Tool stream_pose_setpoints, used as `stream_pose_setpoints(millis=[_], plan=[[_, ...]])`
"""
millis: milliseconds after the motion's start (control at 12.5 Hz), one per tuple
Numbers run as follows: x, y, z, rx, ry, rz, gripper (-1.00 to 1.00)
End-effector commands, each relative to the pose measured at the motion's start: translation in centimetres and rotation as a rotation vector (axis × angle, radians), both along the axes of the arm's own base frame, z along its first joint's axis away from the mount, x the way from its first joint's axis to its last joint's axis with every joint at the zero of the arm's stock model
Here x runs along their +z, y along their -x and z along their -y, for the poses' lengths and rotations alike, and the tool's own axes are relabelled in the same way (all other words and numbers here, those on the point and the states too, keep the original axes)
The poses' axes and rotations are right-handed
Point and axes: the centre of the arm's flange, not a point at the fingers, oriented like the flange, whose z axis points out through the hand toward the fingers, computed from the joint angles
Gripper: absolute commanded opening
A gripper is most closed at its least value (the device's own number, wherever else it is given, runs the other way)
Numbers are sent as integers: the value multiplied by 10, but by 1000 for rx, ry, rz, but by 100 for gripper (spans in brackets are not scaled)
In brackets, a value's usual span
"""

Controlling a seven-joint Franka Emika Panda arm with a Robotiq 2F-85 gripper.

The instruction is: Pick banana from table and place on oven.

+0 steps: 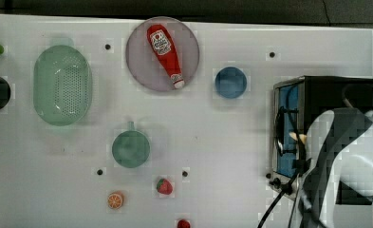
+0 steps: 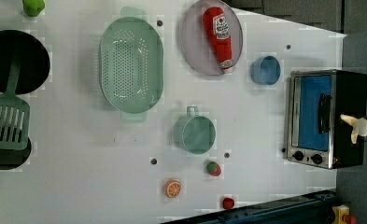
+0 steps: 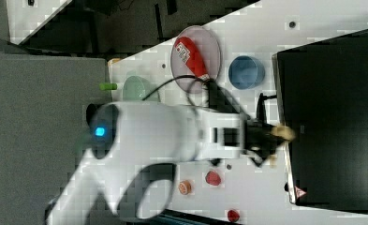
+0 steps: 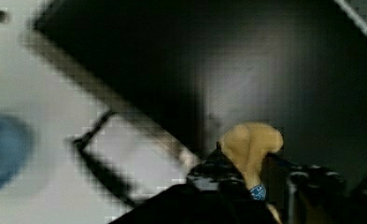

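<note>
A pale banana (image 4: 250,148) sits pinched between the nearly closed jaws of the Panda arm's gripper (image 3: 274,139), held above the black top of the toaster oven (image 3: 331,117) near its front edge and not yet resting on it. On the white surface (image 1: 212,142) beside the oven, a purple plate (image 1: 139,66) carries a red ketchup bottle (image 1: 165,54) lying on its side. The blue bowl (image 1: 230,82) near the oven, the green mug (image 1: 130,148) and the pale green perforated colander (image 1: 62,85) each hold nothing. A strawberry (image 1: 164,186) and an orange slice (image 1: 115,200) lie loose on the surface near the mug. In the left view, a green slotted spatula (image 2: 6,119) rests across a black pan (image 2: 31,60).
</note>
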Motion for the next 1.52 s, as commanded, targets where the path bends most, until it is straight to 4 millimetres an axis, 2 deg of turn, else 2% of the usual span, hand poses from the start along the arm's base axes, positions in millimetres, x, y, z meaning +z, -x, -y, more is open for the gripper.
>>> stream_pose_setpoints(millis=[80,240,320,480,800,880,960,1120,1280,1440,1520], plan=[[23,0,17,239,17,78,-59],[6,1,24,197,-18,81,-59],[2,0,26,195,-15,77,-50],[2,-3,28,237,2,87,-8],[14,-8,22,269,8,105,84],[19,-11,20,276,11,112,100],[27,-13,17,287,18,119,100],[60,-16,9,316,42,120,100],[109,-15,-6,319,59,117,100],[157,-10,-29,294,61,105,100],[174,-6,-46,273,45,89,100]])
